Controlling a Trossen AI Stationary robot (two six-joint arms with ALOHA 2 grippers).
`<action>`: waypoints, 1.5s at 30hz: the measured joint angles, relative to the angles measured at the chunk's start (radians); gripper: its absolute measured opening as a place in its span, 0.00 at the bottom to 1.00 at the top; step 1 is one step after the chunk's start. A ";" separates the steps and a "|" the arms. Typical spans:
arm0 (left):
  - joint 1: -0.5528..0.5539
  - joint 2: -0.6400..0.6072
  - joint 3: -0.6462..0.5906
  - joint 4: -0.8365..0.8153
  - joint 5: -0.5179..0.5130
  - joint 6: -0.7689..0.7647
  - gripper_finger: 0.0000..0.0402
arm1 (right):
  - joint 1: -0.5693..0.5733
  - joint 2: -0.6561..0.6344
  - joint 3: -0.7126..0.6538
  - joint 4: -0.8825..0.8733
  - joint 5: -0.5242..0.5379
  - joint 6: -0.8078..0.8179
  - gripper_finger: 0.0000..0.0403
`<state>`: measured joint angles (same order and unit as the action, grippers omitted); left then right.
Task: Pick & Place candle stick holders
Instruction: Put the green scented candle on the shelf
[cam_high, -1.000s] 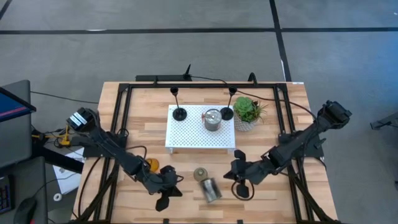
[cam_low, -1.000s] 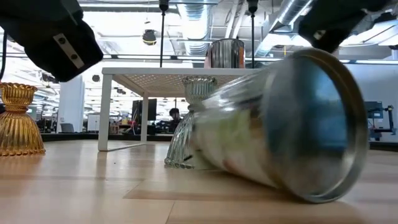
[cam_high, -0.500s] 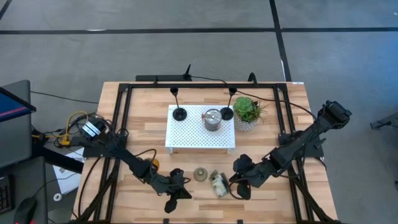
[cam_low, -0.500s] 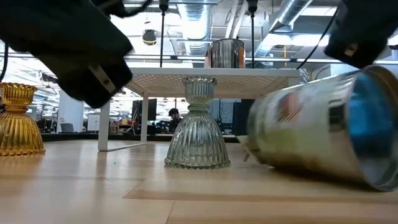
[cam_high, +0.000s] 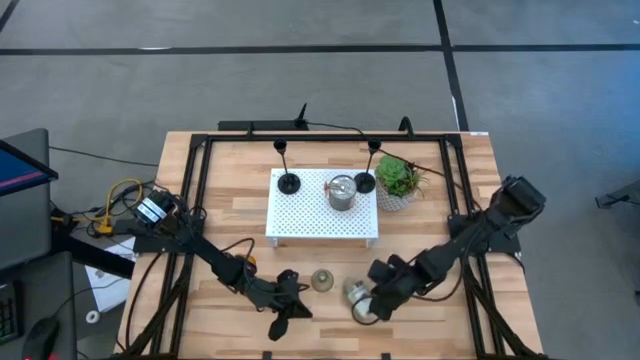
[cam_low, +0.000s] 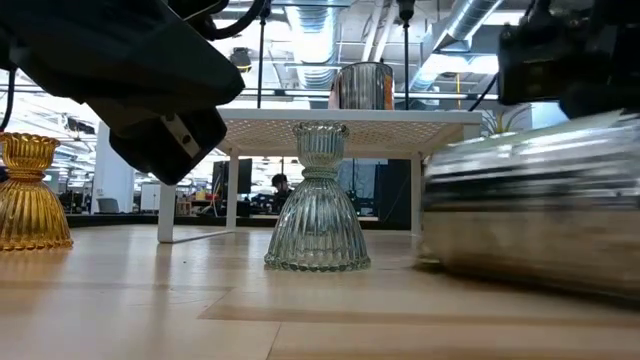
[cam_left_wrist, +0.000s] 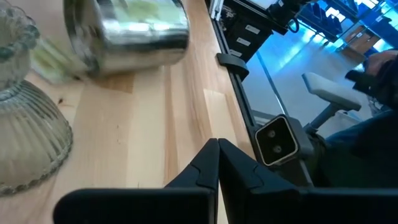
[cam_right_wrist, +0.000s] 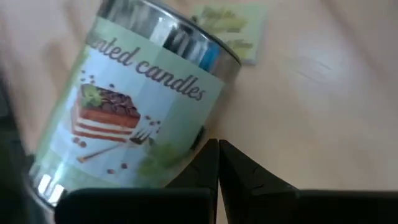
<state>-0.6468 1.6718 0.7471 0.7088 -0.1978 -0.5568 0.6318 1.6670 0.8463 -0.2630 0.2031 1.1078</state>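
A shiny silver cup with a cake label (cam_high: 356, 298) lies on its side on the table, near the front; it also shows in the right wrist view (cam_right_wrist: 137, 106) and the low view (cam_low: 535, 215). My right gripper (cam_high: 372, 303) is shut, its tips right at the cup's side. A grey-green ribbed holder (cam_high: 322, 280) stands upright on its base left of the cup. My left gripper (cam_high: 287, 306) is shut and empty, left of that holder. An amber holder (cam_low: 30, 190) stands farther left. Two black holders (cam_high: 288, 182) (cam_high: 365, 182) and a second silver cup (cam_high: 342, 192) stand on the white tray (cam_high: 300, 225). My right gripper's shut fingertips (cam_right_wrist: 208, 152) are at the labelled side of the lying silver cup (cam_right_wrist: 180, 134), coming from the table's right. I cannot tell whether they touch it. The cup lies on the table on its side.
A green potted plant (cam_high: 400, 178) stands at the tray's right end. A small pale label or card (cam_right_wrist: 227, 28) lies on the table beyond the lying cup. Black frame rails (cam_high: 455, 200) run along both sides of the table.
The silver cup has rolled on its side toward the table's right and turned about. My right gripper has moved down, close to the cup. My left gripper has moved toward the table's right, closer to the grey-green holder.
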 joint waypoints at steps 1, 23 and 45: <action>0.000 0.000 0.000 0.002 0.000 0.000 0.01 | -0.001 0.015 0.001 0.045 0.000 -0.016 0.00; 0.000 0.000 0.000 0.020 0.079 -0.001 0.01 | -0.046 -0.055 0.030 0.108 -0.084 -0.159 0.00; 0.007 -0.001 0.000 0.033 0.068 0.002 0.01 | 0.100 0.173 0.050 0.671 -0.222 -0.032 0.00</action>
<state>-0.6394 1.6711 0.7467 0.7418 -0.1299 -0.5545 0.7321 1.8401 0.8967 0.4082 -0.0187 1.0762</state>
